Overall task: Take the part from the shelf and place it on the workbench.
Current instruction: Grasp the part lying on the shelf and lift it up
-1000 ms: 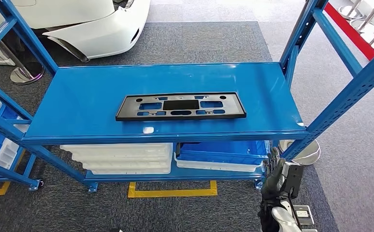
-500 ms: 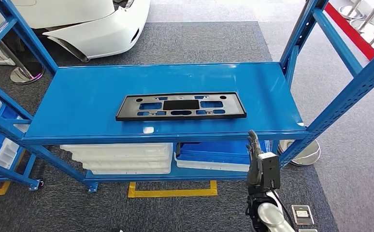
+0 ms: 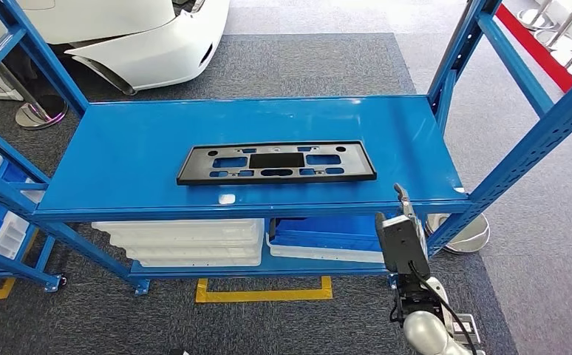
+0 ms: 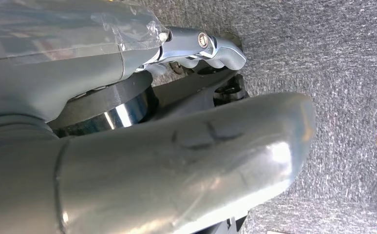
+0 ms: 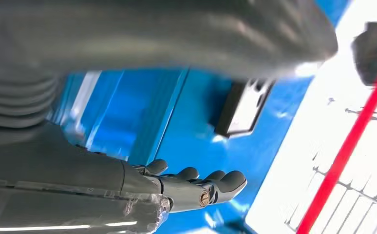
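One black part (image 3: 276, 163) lies on the shelf (image 3: 120, 159), apart from right hand (image 3: 403, 225).

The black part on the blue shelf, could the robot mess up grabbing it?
Maybe. The black part lies flat on the shelf, so fingers might slide over it instead of getting under an edge. The right hand is at the shelf's front lip, so it could bump that edge on the way up. The part is also long, and one hand gripping its end might let it tip.
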